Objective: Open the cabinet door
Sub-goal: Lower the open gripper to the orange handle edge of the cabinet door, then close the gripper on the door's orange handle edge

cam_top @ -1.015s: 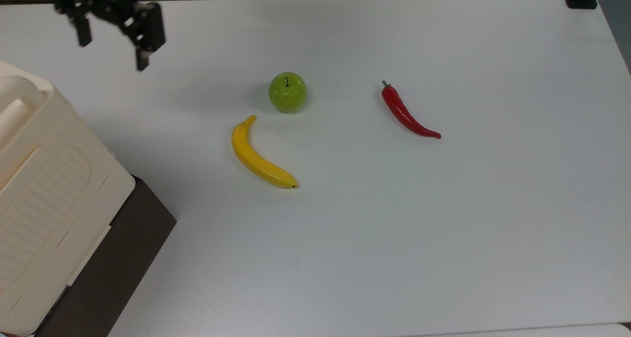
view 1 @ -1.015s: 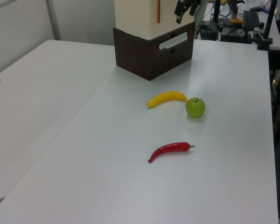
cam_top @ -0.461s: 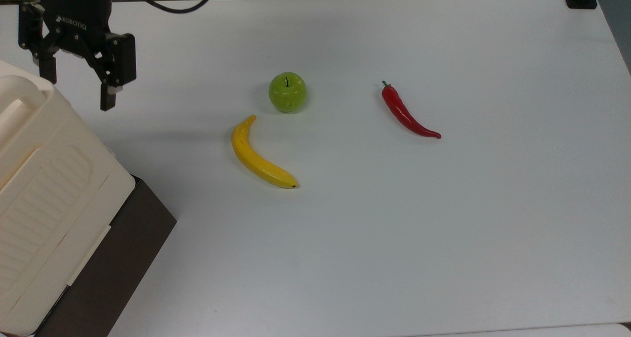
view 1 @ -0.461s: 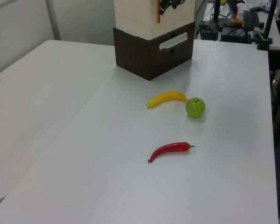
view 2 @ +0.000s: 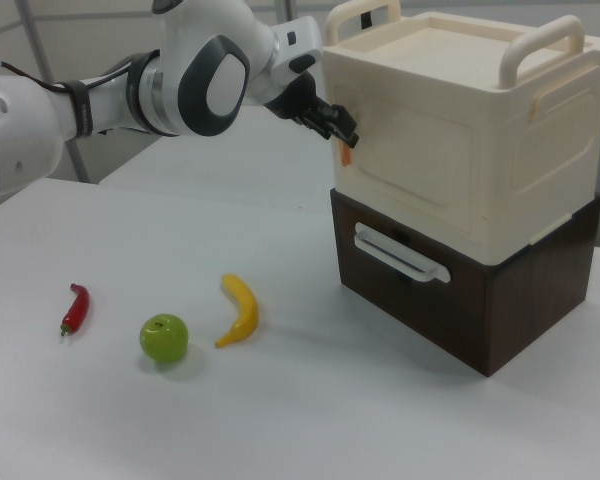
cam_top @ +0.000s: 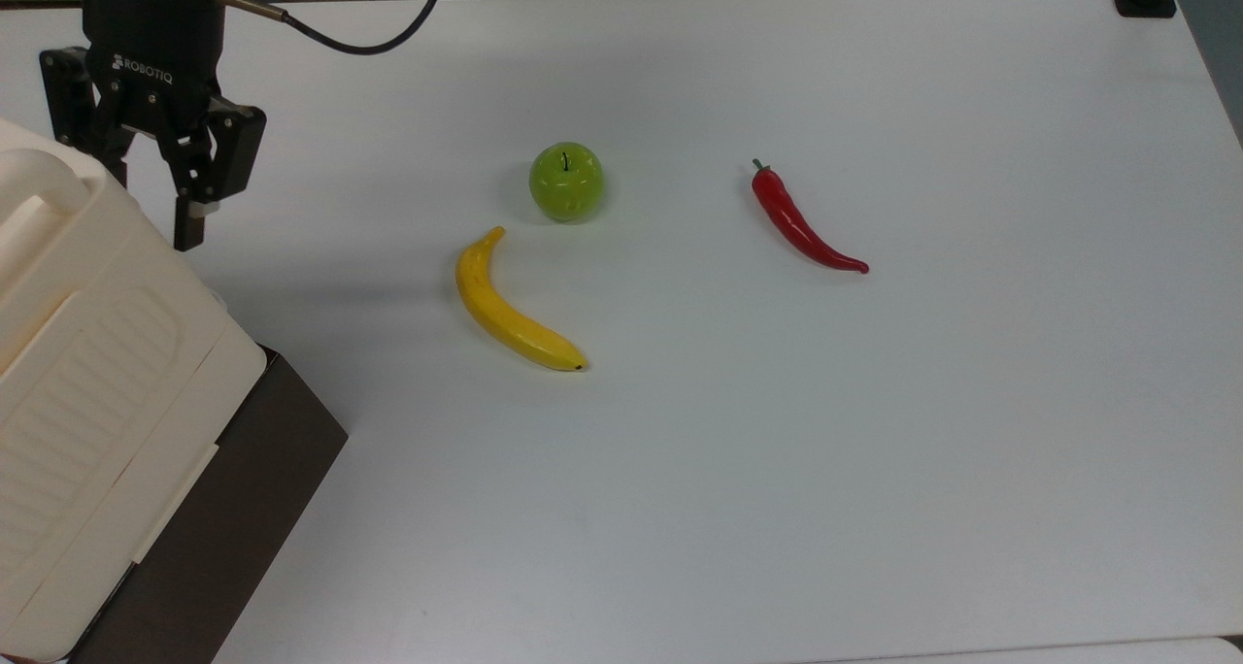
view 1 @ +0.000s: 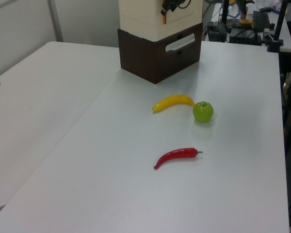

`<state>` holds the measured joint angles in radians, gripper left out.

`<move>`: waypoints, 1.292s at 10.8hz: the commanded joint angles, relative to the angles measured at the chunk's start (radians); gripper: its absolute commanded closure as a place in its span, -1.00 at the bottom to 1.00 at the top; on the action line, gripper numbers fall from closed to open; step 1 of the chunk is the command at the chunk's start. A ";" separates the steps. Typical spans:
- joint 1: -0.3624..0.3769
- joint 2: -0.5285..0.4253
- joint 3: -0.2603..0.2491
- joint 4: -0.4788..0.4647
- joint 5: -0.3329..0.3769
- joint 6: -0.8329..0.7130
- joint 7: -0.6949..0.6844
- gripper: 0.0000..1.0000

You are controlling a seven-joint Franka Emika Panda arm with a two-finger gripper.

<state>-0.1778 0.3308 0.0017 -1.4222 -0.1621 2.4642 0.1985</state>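
Black metal gripper, fingers wide apart, empty, upper left of top view, beside cream plastic cabinet door. Might miss orange tab, slip off.

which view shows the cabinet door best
The right view: the cabinet door faces that camera whole, shut, with the gripper at its edge. The top view catches it edge-on from above. The left view shows just its lower strip at the frame top.
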 commanded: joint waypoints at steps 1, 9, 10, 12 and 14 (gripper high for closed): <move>0.008 0.008 0.001 0.012 -0.078 0.015 0.012 0.19; 0.009 0.002 0.011 -0.001 -0.094 -0.004 0.013 0.97; 0.011 -0.004 0.011 -0.003 -0.093 -0.011 0.016 0.97; 0.012 -0.016 0.014 -0.006 -0.093 -0.086 0.016 0.97; 0.029 -0.038 0.015 -0.006 -0.086 -0.166 0.019 0.97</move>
<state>-0.1682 0.3255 0.0146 -1.4159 -0.2358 2.4187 0.2054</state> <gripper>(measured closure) 0.859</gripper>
